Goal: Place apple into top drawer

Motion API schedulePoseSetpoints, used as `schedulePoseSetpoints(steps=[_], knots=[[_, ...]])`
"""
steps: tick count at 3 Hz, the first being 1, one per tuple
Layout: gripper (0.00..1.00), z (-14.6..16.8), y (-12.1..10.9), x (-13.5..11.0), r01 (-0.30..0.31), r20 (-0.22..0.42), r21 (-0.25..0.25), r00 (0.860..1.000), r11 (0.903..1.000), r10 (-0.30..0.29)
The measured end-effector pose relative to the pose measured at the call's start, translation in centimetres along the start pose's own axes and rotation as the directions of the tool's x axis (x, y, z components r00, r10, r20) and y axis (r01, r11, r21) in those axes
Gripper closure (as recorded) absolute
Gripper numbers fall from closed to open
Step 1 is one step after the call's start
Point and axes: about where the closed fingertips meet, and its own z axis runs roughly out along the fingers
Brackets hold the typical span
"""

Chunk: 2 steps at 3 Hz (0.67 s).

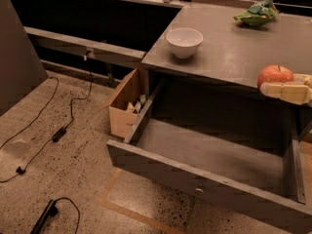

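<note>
The red-orange apple (274, 75) is at the right, over the front edge of the grey counter (229, 52). My gripper (277, 84) comes in from the right edge and is shut on the apple. One cream finger (285, 92) lies across the apple's front and the other is mostly hidden behind it. The top drawer (161, 167) is pulled wide open below the counter. Its inside is bare, and a small round knob (198, 191) sits on its front panel. The apple is above and behind the drawer's right rear part.
A white bowl (184, 42) stands on the counter's left part and a green leafy bag (257, 13) lies at its back right. A brown cardboard box (124, 106) sits on the floor left of the drawer. Black cables (58, 130) trail over the speckled floor.
</note>
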Motion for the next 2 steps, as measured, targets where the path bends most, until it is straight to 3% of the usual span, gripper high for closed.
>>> schedulePoseSetpoints(steps=[1,2], knots=[[1.0,0.0,0.0,0.0,-0.001,0.0,0.0,1.0,1.0,0.001],[1.0,0.0,1.0,2.2,-0.027,-0.004,-0.005,1.0,0.9996,0.027]])
